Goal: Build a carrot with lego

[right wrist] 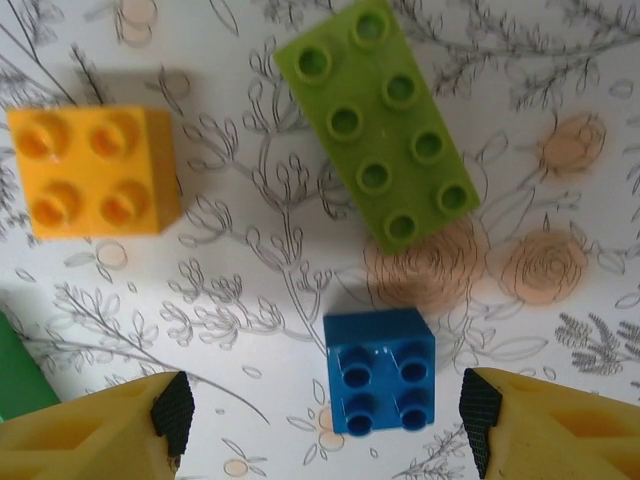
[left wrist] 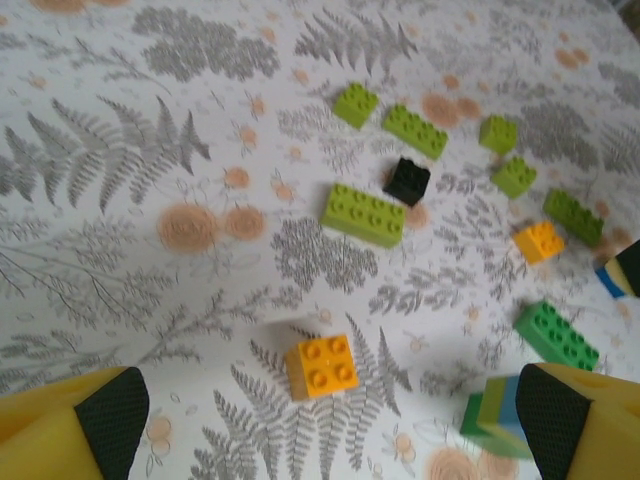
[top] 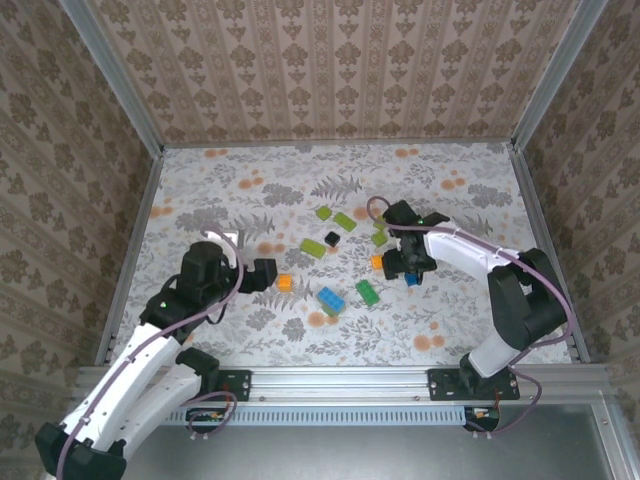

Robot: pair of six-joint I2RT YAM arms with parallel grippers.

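Bricks [top: 313, 247] crowd the centre; table [top: 220, 180] edges open

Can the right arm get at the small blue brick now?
Probably yes. The right gripper hangs open over the small blue brick, which sits between its fingers; the orange brick and lime brick lie apart from it.

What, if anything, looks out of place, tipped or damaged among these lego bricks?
Nothing stands out. The orange brick, lime-green brick and blue brick seen from the right wrist sit flat, studs up, intact, apart on the table.
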